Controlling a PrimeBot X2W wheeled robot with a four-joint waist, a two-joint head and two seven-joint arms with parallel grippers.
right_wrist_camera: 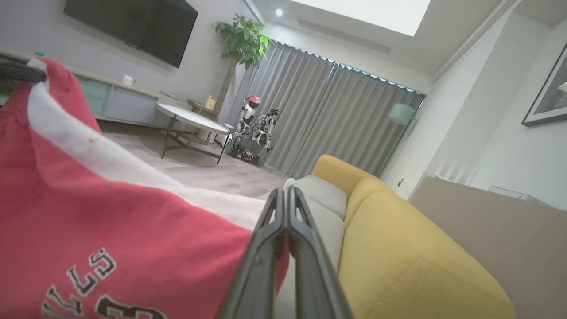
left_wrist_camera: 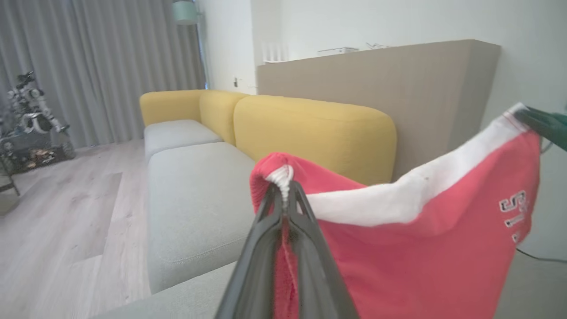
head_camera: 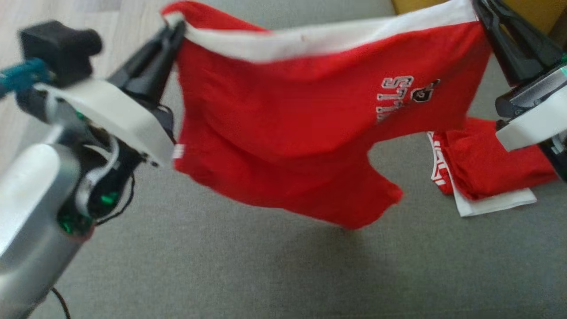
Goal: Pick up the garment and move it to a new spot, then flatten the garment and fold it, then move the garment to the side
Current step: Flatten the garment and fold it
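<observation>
In the head view, the left gripper (head_camera: 177,33) and right gripper (head_camera: 480,13) are pinching the waistband corners of the red shorts (head_camera: 288,133), which are hanging above the grey sofa seat (head_camera: 221,274). In the left wrist view the fingers are clamping bunched cloth. The right wrist view is showing the same closed pinch, so both arms should be lowering evenly, waistband taut, avoiding the folded red garment (head_camera: 487,173).

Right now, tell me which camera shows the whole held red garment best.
The head view: the red garment hangs spread between the left gripper and right gripper, white waistband to lower hem. The left wrist view gives one pinched waistband corner and part of the cloth; the right wrist view, the other corner and some lettering.
</observation>
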